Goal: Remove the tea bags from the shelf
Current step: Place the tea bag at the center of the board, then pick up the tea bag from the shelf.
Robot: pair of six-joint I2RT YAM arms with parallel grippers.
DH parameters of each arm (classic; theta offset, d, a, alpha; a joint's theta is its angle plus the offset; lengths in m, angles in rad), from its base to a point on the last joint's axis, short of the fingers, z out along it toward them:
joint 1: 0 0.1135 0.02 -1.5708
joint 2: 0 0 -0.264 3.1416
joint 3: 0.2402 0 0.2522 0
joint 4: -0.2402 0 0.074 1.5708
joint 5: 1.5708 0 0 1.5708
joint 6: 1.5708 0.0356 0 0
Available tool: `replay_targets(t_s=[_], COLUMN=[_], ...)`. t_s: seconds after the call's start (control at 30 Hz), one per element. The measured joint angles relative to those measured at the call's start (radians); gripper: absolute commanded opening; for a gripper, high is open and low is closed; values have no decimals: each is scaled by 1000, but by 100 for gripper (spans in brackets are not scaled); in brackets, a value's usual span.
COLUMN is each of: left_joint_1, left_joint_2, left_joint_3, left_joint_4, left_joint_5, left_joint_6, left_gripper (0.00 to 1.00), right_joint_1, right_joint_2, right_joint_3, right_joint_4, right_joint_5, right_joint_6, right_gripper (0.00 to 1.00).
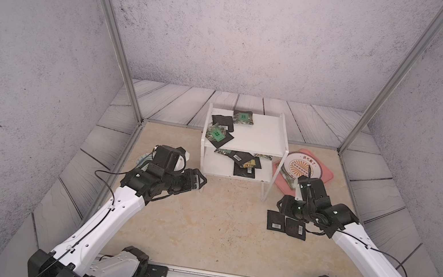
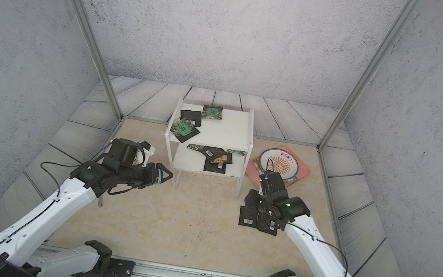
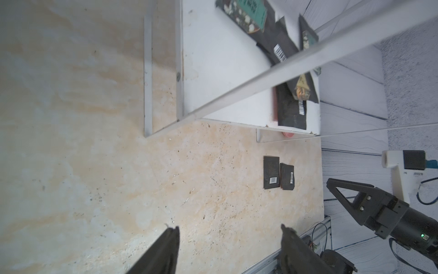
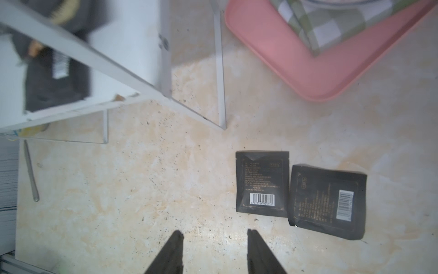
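The white two-tier shelf (image 1: pixel 259 136) stands at the middle back of the table. Three tea bags (image 1: pixel 243 117) (image 1: pixel 222 121) (image 1: pixel 216 134) lie on the left of its top tier, and several more overlap on the lower tier (image 1: pixel 243 161). Two black tea bags, barcode up, lie side by side on the table (image 4: pixel 262 181) (image 4: pixel 327 201), off the shelf's front right leg. My right gripper (image 4: pixel 215 233) hangs open and empty just beside them. Left of the shelf's front, my left gripper (image 3: pixel 229 229) is open wide and holds nothing.
A pink tray (image 1: pixel 326 174) right of the shelf carries a round plate (image 1: pixel 300 165) and a green checked cloth (image 4: pixel 331 23). Another round plate (image 1: pixel 141 159) shows under my left wrist. Metal frame posts (image 1: pixel 135 101) (image 1: pixel 349 141) rise at the back corners.
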State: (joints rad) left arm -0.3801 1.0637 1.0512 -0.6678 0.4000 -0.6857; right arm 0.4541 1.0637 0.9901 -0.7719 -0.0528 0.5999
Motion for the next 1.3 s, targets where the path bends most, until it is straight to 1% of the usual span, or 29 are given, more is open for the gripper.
replay_targets(t_s=[0.13, 0.23, 0.47, 0.7, 0.83, 0.9, 0.93, 1.0, 1.1, 1.23, 1.3], left_joint_1=[0, 0, 13, 50, 87, 113, 124, 151, 184, 224, 238], left_joint_2=[-11, -10, -3, 47, 65, 79, 84, 101, 133, 182, 204], left_joint_3=[73, 139, 274, 373, 401, 416, 420, 432, 449, 461, 461], left_joint_4=[-35, -65, -119, -154, -156, -153, -150, -142, -123, -68, -38], left_joint_5=[-14, -27, -45, -49, -39, -27, -21, -8, 13, 53, 71], left_joint_6=[0, 5, 12, 27, 27, 26, 24, 22, 19, -1, -13], left_gripper=[69, 70, 71, 72, 72, 70, 69, 67, 64, 62, 61], right_joint_1=[3, 19, 122, 161, 178, 188, 192, 196, 198, 198, 198], right_joint_2=[-4, 16, 147, 290, 394, 457, 483, 541, 623, 724, 766], right_joint_3=[130, 257, 595, 816, 933, 1004, 1033, 1098, 1184, 1275, 1312], right_joint_4=[-87, -152, -249, -272, -273, -272, -273, -275, -276, -272, -270], right_joint_5=[0, 0, 1, -29, -49, -55, -58, -71, -92, -123, -141], right_joint_6=[-56, -102, -199, -239, -239, -239, -239, -239, -243, -234, -227], right_gripper=[52, 54, 66, 68, 64, 61, 59, 50, 41, 34, 33])
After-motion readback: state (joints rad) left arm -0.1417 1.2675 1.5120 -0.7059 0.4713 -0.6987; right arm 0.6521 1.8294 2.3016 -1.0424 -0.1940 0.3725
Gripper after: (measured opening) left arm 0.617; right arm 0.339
